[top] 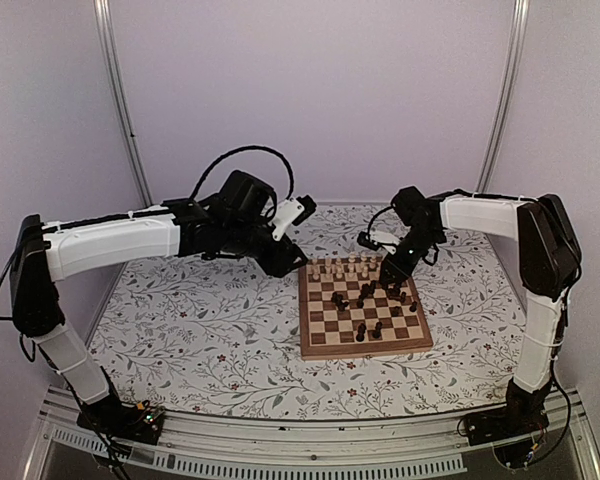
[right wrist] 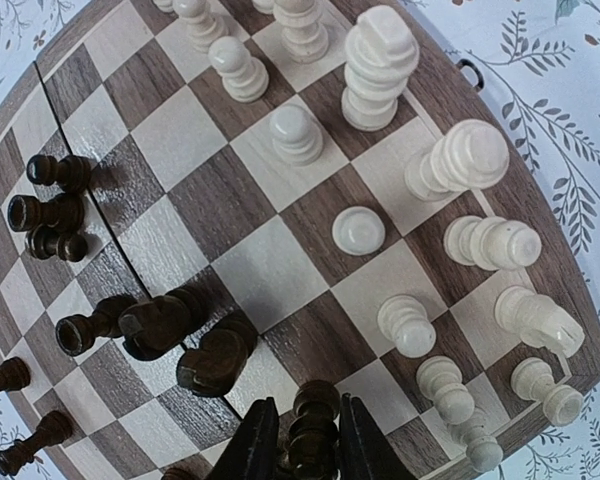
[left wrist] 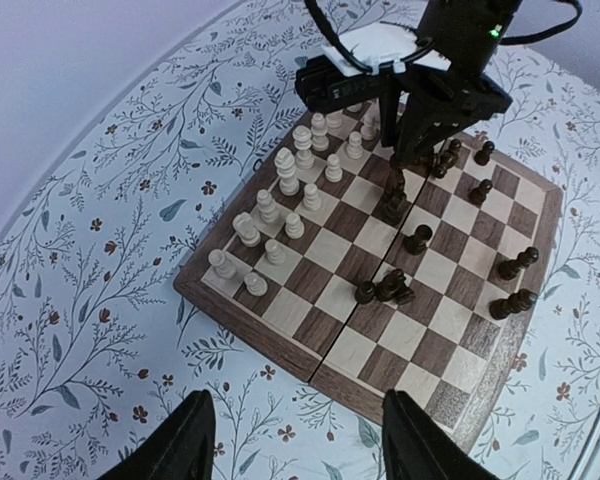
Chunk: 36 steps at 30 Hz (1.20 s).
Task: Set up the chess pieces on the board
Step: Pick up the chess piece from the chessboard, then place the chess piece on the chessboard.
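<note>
The board (top: 320, 342) lies on the floral cloth, right of centre. Pale chess pieces (top: 342, 268) stand in two rows along its far edge (left wrist: 290, 200). Dark chess pieces (top: 372, 300) are scattered over the middle, some lying on their sides (right wrist: 155, 325). Low over the board's far right part, my right gripper (right wrist: 312, 445) is part open around an upright dark piece (right wrist: 315, 425); the top view shows this gripper (top: 393, 268) beside the pale rows. My left gripper (left wrist: 300, 445) is open and holds nothing. It hangs above the cloth just off the board's left edge (top: 285, 263).
The floral cloth (top: 200, 320) covers the table. Pale walls and two metal posts (top: 120, 100) close in the back and sides. A black cable (top: 245, 155) loops above the left arm. The right arm (left wrist: 450, 70) reaches over the board's far side.
</note>
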Tool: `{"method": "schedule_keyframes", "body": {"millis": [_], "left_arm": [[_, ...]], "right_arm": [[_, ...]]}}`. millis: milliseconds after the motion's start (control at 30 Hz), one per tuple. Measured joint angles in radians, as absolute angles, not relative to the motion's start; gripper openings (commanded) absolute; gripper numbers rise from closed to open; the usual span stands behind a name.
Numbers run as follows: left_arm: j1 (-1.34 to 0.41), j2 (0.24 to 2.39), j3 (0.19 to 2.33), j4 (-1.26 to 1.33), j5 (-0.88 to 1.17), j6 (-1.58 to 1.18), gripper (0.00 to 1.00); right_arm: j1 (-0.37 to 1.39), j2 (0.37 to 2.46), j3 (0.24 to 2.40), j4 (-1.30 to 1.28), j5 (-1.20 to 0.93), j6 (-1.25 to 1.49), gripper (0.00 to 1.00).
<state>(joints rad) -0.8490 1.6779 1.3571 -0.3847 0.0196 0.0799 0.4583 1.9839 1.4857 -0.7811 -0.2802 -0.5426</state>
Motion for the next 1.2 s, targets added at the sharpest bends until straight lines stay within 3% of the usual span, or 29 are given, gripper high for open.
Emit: {"method": "schedule_keyframes", "body": {"millis": [433, 867, 1200], "left_arm": [[-0.849, 1.684, 1.359, -0.389, 0.02, 0.08, 0.59], [-0.849, 1.691, 1.365, -0.408, 0.019, 0.082, 0.59], [-0.849, 1.7, 1.37, -0.409, 0.022, 0.082, 0.59]], "right_arm": [[0.465, 1.993, 1.486, -0.786, -0.265, -0.541, 0.1], [0.466, 1.818, 1.471, -0.831, -0.319, -0.549, 0.09], [0.558, 1.663, 1.24, -0.882, -0.429, -0.64, 0.09]]}}
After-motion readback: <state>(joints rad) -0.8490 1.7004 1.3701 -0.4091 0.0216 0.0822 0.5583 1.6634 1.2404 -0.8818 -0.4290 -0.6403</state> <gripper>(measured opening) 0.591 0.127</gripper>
